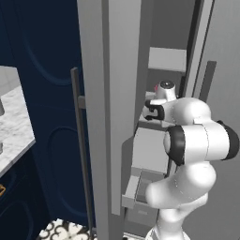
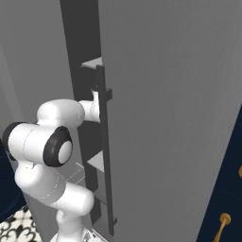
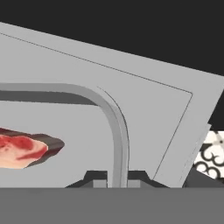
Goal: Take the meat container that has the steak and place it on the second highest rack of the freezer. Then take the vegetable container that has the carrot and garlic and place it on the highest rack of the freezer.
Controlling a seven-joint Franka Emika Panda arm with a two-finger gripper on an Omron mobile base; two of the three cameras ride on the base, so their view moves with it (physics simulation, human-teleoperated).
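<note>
The freezer is seen as the biggest thing, a tall grey cabinet with its flat grey door swung open, and a long dark handle is fixed down the door's edge. Pale grey shelves are stacked inside the freezer, one above the other, and a small drawer is set at the bottom. Dark navy cabinets are placed beside the freezer, and the corner of a marble counter is seen at the left edge of the left base view. The white arm is reached in through the open door toward the shelves. In the hand view, the meat container is shown as a light grey tray with a raised rim that bends round one corner. The tray is laid over a flat pale grey shelf, and it cannot be told which rack this is. The gripper is pinched tight on the rim of the meat container, with one dark fingertip on each side of the rim near the tray's corner. The steak, a flat dark red slab, is laid inside the tray, well away from that rim. A bit of patterned floor is seen past the shelf's edge.
</note>
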